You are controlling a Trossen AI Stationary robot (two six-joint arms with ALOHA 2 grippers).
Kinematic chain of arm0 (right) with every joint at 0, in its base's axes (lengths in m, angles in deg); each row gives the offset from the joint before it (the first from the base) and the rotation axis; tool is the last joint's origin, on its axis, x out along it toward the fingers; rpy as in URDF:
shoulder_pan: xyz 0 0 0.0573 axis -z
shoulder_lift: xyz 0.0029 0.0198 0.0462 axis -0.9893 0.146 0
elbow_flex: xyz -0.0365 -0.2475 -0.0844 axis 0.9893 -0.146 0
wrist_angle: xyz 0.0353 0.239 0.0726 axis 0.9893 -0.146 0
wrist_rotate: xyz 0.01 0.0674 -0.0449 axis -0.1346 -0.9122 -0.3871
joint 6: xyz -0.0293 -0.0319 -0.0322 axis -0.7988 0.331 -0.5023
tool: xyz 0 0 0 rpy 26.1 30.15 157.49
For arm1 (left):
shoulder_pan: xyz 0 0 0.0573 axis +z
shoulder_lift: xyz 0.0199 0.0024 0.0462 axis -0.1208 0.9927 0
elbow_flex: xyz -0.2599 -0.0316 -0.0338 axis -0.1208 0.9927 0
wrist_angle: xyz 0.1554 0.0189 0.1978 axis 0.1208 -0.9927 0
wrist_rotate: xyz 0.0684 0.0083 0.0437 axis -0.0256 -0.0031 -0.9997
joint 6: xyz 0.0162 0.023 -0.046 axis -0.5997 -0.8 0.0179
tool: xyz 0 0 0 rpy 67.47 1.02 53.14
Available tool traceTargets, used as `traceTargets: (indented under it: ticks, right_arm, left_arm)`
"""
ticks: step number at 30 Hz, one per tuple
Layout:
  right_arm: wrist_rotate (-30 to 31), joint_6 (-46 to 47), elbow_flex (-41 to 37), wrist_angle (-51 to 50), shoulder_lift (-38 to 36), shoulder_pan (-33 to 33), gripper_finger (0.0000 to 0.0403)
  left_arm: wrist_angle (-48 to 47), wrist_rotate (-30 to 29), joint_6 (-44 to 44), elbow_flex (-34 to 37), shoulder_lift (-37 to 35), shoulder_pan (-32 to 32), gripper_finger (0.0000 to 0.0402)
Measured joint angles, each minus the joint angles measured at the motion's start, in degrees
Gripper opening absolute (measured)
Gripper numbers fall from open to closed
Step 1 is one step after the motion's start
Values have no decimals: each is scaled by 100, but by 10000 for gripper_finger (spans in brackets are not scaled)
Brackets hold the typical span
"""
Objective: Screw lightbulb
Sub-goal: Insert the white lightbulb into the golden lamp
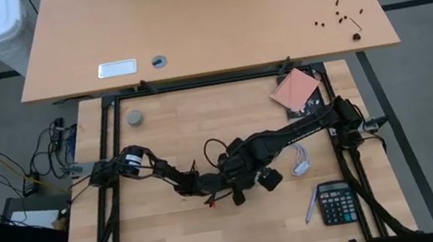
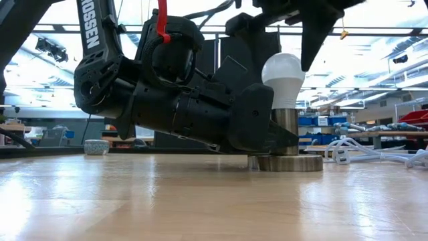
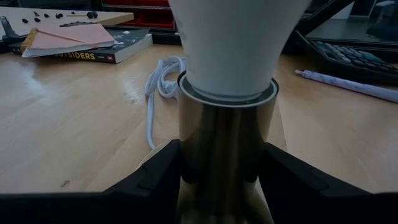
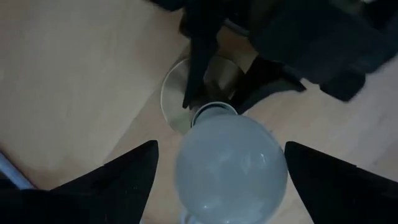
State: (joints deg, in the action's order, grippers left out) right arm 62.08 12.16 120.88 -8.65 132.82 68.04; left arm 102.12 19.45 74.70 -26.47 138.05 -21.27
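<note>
The white lightbulb [image 2: 282, 75] stands upright with its base in the brass socket tube [image 2: 286, 127], which rises from a round metallic disc [image 2: 289, 163] lying flat on the table. My left gripper [image 3: 227, 171] is shut on the tube below the bulb. My right gripper [image 4: 219, 163] is above the bulb, pointing down and open. Its fingers [image 4: 118, 180] stand wide on either side of the bulb's head [image 4: 230, 163] with a gap on each side. In the high view both arms [image 1: 232, 174] cover the bulb. My left gripper pinches the socket's upright brass tube [image 3: 225, 143] between its two fingers, just below the rim where the bulb enters. The fingers come nearly level from the table's left and lie across the tube. The socket stands upright with its disc on the table.
The socket's white cord [image 1: 300, 160] lies coiled to the right. A calculator [image 1: 338, 203] and a pen [image 1: 310, 207] lie at the near right. A book with pink paper [image 1: 297, 90] lies at the far right. A small grey cap [image 1: 134, 117] sits at the far left.
</note>
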Motion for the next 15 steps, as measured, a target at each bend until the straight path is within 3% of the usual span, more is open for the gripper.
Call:
traceTargets:
  ticks: [15]
  right_arm:
    - [123, -1620, -702, 495, -2, 14, 399]
  left_arm:
    - [-8, 0, -13, 0, -1, -2, 193]
